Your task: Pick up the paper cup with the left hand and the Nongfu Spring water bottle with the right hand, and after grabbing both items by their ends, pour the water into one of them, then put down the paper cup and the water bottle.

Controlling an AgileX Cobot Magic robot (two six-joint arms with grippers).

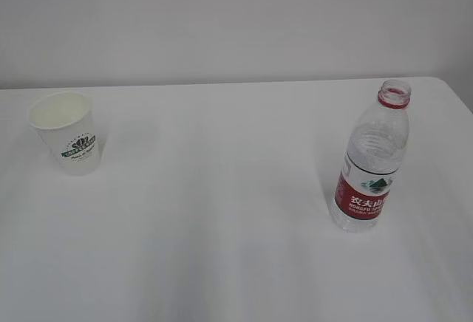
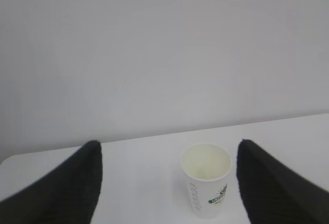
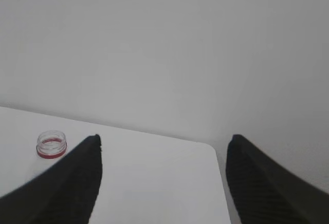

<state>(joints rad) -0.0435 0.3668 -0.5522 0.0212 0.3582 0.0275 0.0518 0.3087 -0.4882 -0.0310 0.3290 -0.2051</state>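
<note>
The cup [image 1: 67, 141] stands upright on the left of the white table [image 1: 222, 211], mouth open and its cream inside empty as far as can be seen; the bottle [image 1: 372, 161] stands upright well apart from it on the right, its cap off and the red neck ring showing under the open mouth. Nothing of the task looks done: neither thing is lifted, no arm shows in the exterior view, and every step from grasping through pouring to setting down is left. The left gripper [image 2: 169, 183] is spread wide and holds nothing; in its wrist view the cup sits between the two dark fingers [image 2: 72, 183] but some way ahead of them, a little toward the right one, so I judge it lined up for an approach rather than a grip. The right gripper [image 3: 164, 178] is likewise wide apart and empty, but the bottle's mouth [image 3: 51, 144] peeps out to the left of its left finger [image 3: 67, 183], outside the gap, so this arm looks to need a shift that way first. The exterior view alone gives the bottle's label, its lower body and the spacing of the two things; I cannot tell how much water is inside. The wrist views alone show the grippers and how each is aimed.
</note>
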